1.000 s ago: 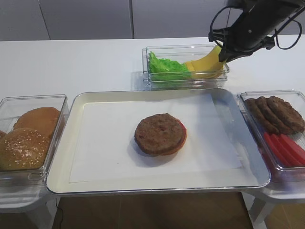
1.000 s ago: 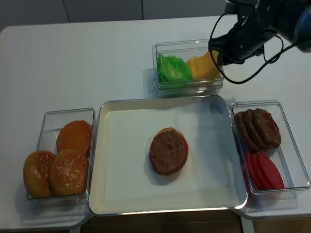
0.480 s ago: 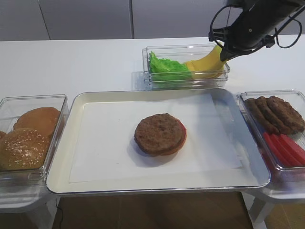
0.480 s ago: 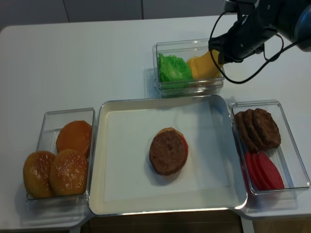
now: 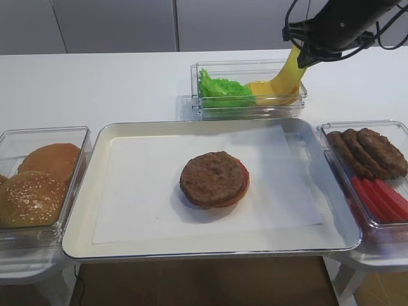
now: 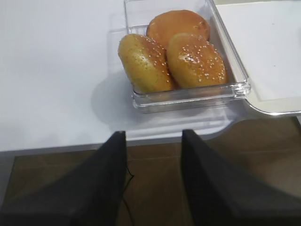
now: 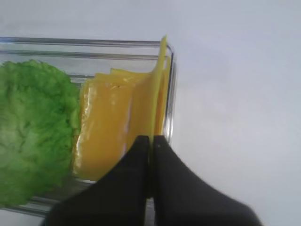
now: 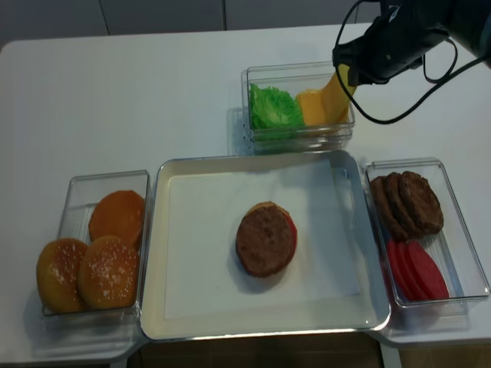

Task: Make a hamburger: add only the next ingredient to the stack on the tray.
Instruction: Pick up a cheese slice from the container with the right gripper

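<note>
Right gripper [image 7: 151, 141] fingers pinched tight on thin yellow square cheese slice [image 7: 157, 89], lifting one edge above clear plastic bin [image 5: 207, 108], left gripper [image 6: 153, 141] fingers spread, holding nothing

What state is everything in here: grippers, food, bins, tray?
Right gripper: shut on cheese slice, lifting one edge, lower end in bin.
Left gripper: open, holding nothing.
Stack: on tray, patty on top, no cheese.
Lettuce: in bin beside cheese.
Buns: in left bin.
Loose patties: overlapping in right bin.
Tomato slices: same bin.
</note>
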